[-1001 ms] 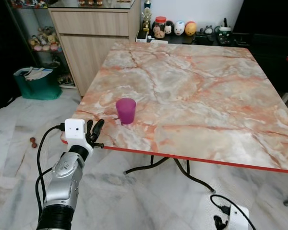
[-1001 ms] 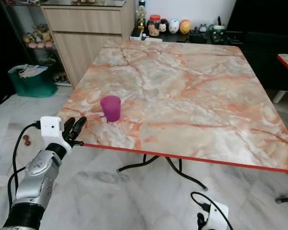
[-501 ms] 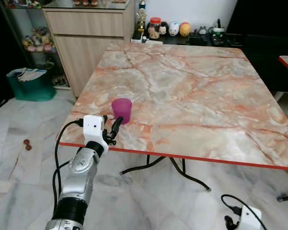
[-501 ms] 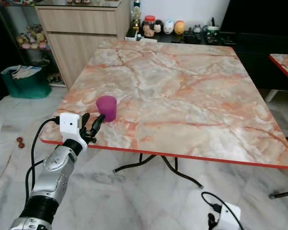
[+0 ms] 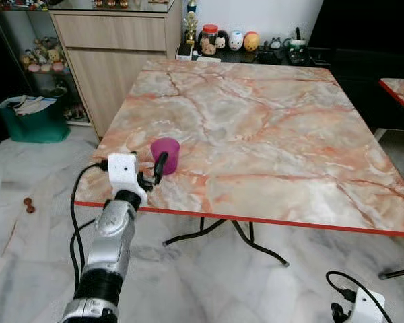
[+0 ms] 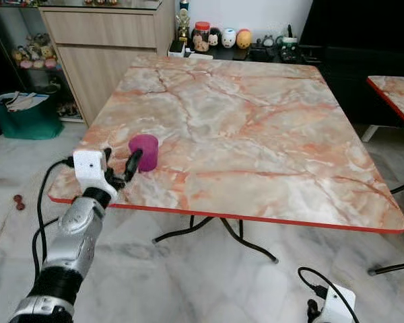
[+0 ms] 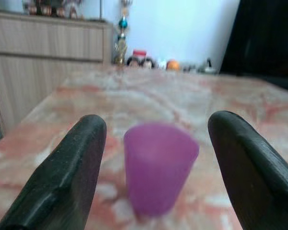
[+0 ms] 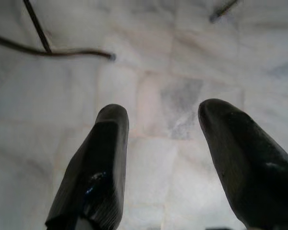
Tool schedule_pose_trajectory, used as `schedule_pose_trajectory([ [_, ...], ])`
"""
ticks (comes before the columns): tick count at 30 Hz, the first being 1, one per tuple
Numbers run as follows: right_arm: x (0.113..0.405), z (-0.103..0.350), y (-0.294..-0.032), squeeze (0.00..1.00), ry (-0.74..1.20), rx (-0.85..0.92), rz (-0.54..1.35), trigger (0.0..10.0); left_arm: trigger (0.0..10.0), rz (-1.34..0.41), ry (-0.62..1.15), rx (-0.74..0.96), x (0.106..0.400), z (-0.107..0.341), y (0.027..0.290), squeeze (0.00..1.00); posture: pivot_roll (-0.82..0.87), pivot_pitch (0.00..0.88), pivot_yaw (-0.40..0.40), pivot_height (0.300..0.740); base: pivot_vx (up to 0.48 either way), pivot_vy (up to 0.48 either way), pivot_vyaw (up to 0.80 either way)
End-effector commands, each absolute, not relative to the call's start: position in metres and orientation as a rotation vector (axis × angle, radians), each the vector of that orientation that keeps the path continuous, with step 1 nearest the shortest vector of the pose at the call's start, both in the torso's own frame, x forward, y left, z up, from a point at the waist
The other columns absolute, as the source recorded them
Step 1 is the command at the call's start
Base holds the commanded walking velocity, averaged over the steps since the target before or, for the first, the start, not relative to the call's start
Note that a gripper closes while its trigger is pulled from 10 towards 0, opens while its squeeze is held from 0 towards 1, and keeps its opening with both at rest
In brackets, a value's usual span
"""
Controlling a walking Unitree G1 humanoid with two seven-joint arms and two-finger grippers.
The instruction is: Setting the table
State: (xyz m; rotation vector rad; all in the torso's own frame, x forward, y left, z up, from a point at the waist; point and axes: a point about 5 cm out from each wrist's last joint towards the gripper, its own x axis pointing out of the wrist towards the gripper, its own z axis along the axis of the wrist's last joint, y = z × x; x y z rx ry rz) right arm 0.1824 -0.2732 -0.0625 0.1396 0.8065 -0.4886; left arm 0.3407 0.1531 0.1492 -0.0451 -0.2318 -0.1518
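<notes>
Hanging idle near the floor: right gripper (image 8: 156, 158), black fingers parted, nothing between them, pale marble tiles beyond the tips.

Hovering at the near edge of the table (image 5: 269, 128): left gripper (image 5: 150, 173), released, jaws spread wide and not yet contacting anything. Sitting directly ahead of this gripper, between the lines of its two fingers and just beyond the tips: purple cup (image 7: 159, 166). Standing upright, long axis vertical, mouth up, walls tapering slightly toward the base; smooth, matte, probably plastic, likely light and easy to tip. Resting near the table's front left corner, on a glossy slab veined in pink, orange and grey with a red rim.

Judging the coming move: a short straight advance, then closing across the cup's round wall. Left arm far nearer than the right.

Standing beyond the cup, past the far edge: wooden cabinet (image 5: 114, 50), small jars and figurines (image 5: 229, 40).
</notes>
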Motion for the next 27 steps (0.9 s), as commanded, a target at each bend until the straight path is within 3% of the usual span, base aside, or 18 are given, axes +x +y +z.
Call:
schedule_pose_trajectory([
  [1,0.176,-0.067,-0.269,0.00,0.814,0.140,-0.480,10.0,10.0,-0.141,-0.225,-0.038,0.336,0.147,0.154,0.00,0.13,0.000,-0.121,0.740,0.000,0.000,0.00],
  [6,0.147,-0.077,-0.272,0.00,0.842,0.157,-0.492,10.0,10.0,-0.149,-0.183,-0.035,0.324,0.135,0.159,0.00,0.15,0.000,-0.113,0.740,0.000,0.000,0.00],
  [13,0.131,-0.082,-0.275,0.00,0.877,0.169,-0.518,10.0,10.0,-0.162,-0.171,-0.050,0.324,0.133,0.156,0.00,0.16,0.000,-0.085,0.740,0.000,0.000,0.00],
  [27,0.145,-0.081,-0.262,0.00,0.858,0.192,-0.507,10.0,10.0,-0.186,-0.227,-0.035,0.329,0.155,0.157,0.00,0.16,0.000,-0.066,0.740,0.000,0.000,0.00],
])
